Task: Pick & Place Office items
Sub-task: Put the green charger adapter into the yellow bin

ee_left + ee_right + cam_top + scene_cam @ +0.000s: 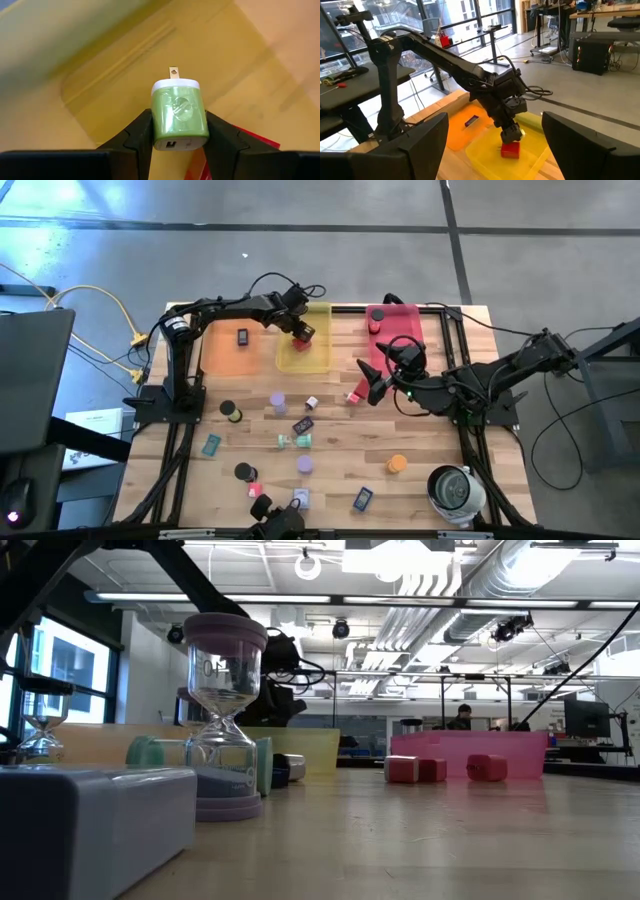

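Hovering over the wooden table [400, 442] [425, 330] near the pink tray, the right gripper [372, 383] is waiting with fingers spread wide and empty; farther back, the left gripper [179, 131] is clamping a green charger plug [179, 117] above the yellow tray [318, 358].

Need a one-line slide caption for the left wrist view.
Left hand shut on a green plug adapter, held above the yellow tray beside a red piece.
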`<state>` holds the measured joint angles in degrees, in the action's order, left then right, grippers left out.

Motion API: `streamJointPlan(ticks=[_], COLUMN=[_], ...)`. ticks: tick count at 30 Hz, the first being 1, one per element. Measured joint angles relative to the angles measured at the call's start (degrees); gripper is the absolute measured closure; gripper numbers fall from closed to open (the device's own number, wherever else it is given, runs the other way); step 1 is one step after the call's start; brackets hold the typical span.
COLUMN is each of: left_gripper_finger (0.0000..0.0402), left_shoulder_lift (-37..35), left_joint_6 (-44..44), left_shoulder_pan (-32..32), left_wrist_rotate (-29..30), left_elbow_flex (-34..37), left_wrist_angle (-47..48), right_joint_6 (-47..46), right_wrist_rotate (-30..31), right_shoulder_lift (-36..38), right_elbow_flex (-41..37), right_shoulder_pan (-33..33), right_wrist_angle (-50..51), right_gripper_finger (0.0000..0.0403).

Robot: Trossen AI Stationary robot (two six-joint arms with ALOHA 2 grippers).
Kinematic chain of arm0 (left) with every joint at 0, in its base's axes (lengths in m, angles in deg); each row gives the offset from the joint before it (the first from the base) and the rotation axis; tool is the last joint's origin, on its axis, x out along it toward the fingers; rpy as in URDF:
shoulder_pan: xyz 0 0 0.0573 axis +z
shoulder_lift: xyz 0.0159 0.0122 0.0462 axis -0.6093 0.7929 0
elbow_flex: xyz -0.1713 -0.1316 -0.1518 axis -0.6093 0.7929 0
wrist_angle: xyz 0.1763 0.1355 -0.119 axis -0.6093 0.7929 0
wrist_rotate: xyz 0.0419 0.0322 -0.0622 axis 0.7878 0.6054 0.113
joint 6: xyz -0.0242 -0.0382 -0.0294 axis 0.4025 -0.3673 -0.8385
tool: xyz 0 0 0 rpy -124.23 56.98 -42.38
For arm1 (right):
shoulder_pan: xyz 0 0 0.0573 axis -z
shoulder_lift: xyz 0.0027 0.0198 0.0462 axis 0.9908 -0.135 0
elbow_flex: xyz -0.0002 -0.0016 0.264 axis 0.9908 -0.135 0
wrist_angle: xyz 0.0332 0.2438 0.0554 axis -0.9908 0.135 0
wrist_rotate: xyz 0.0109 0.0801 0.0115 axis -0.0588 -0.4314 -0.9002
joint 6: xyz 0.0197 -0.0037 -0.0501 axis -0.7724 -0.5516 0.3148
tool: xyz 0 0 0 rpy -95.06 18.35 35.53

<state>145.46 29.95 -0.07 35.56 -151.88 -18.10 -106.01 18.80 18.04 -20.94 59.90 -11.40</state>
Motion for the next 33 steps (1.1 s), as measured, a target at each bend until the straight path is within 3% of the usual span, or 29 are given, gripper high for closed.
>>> streamJointPlan(ticks=[6, 33], left_gripper_finger=[0.0263, 0.0235], left_shoulder_lift=[0.0, 0.0], left_joint_6=[0.0, 3.6], left_shoulder_pan=[0.0, -0.1], left_wrist_rotate=[0.3, 1.7], left_elbow_flex=[0.0, 0.1], left_wrist_angle=[-0.4, -0.8], right_joint_6=[-0.6, -0.3], right_wrist_rotate=[-3.1, -3.1], right_shoulder_lift=[0.0, 0.0], right_elbow_flex=[0.0, 0.0], right_shoulder_pan=[1.3, 1.4], right_wrist_angle=[0.1, 0.2], right_gripper_finger=[0.0092, 0.0092])
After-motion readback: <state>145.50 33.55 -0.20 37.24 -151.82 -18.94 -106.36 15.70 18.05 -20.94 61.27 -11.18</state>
